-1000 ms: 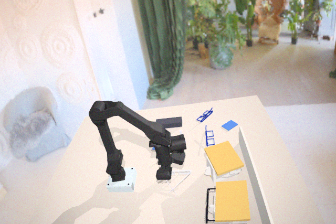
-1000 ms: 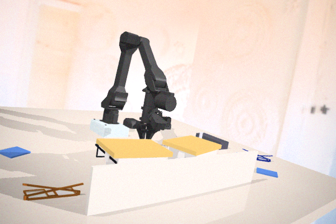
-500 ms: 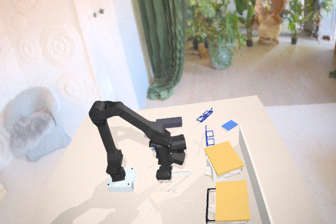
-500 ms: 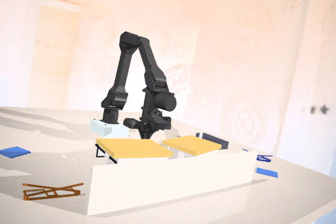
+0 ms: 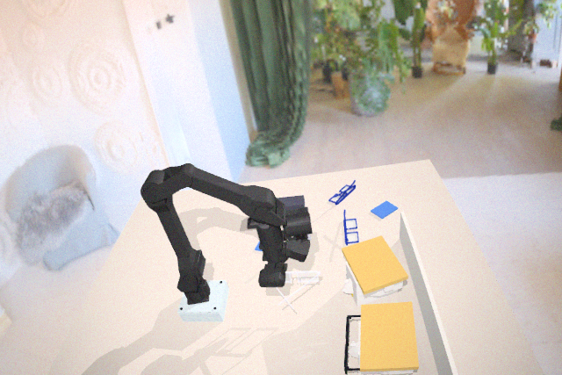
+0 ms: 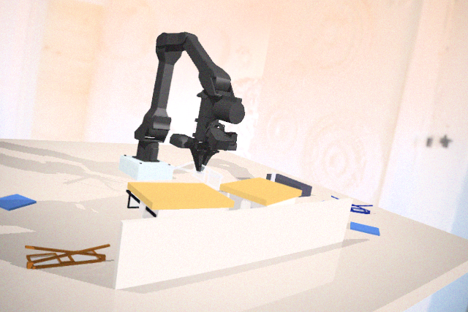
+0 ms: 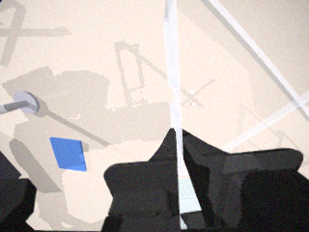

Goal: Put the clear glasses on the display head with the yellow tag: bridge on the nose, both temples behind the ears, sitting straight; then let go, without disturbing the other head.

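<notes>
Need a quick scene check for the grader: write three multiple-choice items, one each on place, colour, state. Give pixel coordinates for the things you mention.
1. Where is the pair of black-framed glasses (image 5: 347,343) (image 6: 130,199)?
A) on the light-blue base block
B) beside the dark box
C) at the display head under the yellow board nearer the top view's bottom edge

2. What colour are the crossed-temple glasses (image 6: 66,255) in the exterior view's lower left?
A) orange-brown
B) green
C) white

3. State of the black two-fingered pincer (image 6: 199,169) (image 7: 177,130)?
A) wide open
B) shut on the clear glasses (image 5: 303,277) (image 6: 211,178) (image 7: 173,72)
C) shut on nothing

Key:
1 C: top view shows the black frame projecting from beneath that board.
2 A: exterior view shows orange-brown frames.
3 B: wrist view shows the pale frame between the fingertips.
</notes>
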`<state>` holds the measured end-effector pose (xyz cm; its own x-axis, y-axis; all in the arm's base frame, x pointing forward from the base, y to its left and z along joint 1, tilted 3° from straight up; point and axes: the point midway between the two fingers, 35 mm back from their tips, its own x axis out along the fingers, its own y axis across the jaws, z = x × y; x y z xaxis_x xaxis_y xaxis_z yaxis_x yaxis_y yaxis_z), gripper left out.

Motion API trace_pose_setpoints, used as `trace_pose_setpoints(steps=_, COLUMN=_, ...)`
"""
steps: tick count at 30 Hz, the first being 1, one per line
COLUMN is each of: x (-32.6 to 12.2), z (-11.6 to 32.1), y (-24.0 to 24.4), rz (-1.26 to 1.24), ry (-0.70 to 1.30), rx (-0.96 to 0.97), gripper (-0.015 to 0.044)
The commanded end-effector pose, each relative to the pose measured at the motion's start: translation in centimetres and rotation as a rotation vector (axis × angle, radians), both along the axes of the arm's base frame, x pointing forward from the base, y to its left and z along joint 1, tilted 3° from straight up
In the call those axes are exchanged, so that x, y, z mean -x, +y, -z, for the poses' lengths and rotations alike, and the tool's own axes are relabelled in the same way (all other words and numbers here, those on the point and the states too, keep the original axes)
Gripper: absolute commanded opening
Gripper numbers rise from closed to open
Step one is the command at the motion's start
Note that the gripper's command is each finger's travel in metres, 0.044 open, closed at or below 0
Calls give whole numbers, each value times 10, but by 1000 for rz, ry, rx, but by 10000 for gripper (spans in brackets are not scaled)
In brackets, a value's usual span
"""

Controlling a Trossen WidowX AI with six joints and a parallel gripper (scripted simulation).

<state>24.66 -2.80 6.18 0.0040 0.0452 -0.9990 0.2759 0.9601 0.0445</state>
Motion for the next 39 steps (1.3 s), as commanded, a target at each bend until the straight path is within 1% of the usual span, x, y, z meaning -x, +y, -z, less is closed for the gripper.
trace_pose_setpoints(steps=1, x=0, z=-25, y=-1, rz=-3, ry=-9, rx=3, gripper=0)
trace_pose_setpoints(steps=6, x=0, z=-47, y=-2, rz=-4, ry=-8, rx=4, gripper=0)
trace_pose_setpoints(steps=11, x=-1, z=-48, y=-1, rz=-16, ry=-9, rx=4, gripper=0)
trace_pose_setpoints(steps=14, x=-5, z=-49, y=5, rz=-74, ry=-12, rx=4, gripper=0)
trace_pose_setpoints(steps=28, x=-40, z=-57, y=68, rz=-612, ry=-38, rx=6, gripper=0)
trace_pose_setpoints(steps=39, x=-54, z=-60, y=130, rz=-1043, ry=-61, rx=6, gripper=0)
